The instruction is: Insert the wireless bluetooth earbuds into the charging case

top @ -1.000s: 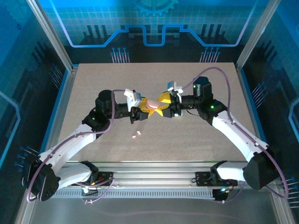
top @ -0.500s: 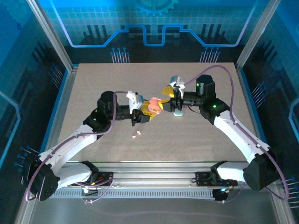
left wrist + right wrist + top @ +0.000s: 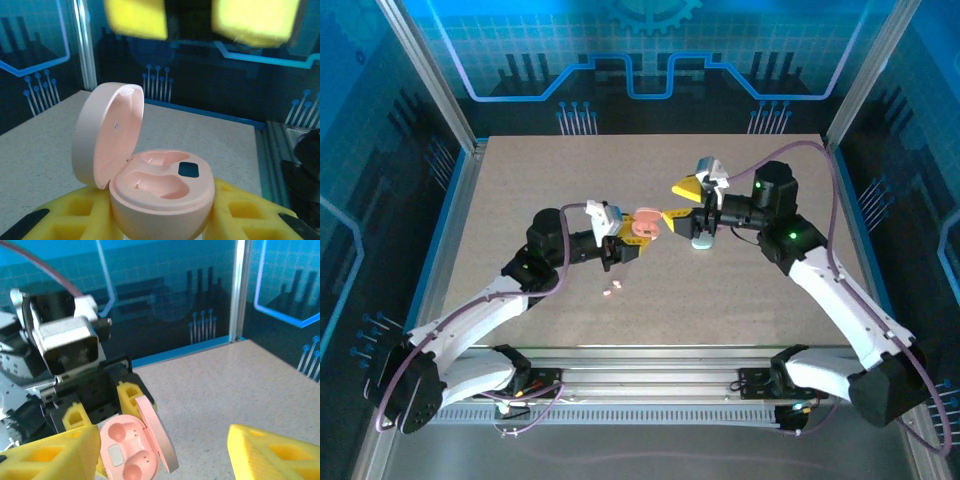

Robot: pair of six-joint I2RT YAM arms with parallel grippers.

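Observation:
My left gripper (image 3: 638,230) is shut on the pink charging case (image 3: 646,221), holding it above the table's middle. The case (image 3: 162,192) has its lid up and both wells are empty; yellow fingers (image 3: 70,210) clamp its sides. My right gripper (image 3: 678,200) stands open just right of the case, apart from it, with nothing between its fingers. From the right wrist the open case (image 3: 127,450) lies low between my spread right fingers (image 3: 50,455). Two tiny pale pink earbuds (image 3: 613,289) lie on the table in front of the left gripper.
A mint green case (image 3: 703,241) rests on the table under the right wrist. The speckled tabletop (image 3: 520,180) is bounded by silver metal rails in front and blue edging on the other sides. The left wrist camera block (image 3: 65,340) faces the right gripper closely.
The right gripper let go of the pink case and drew back to the right and upward, uncovering the mint case. The case's lid now stands up. The left gripper kept its hold.

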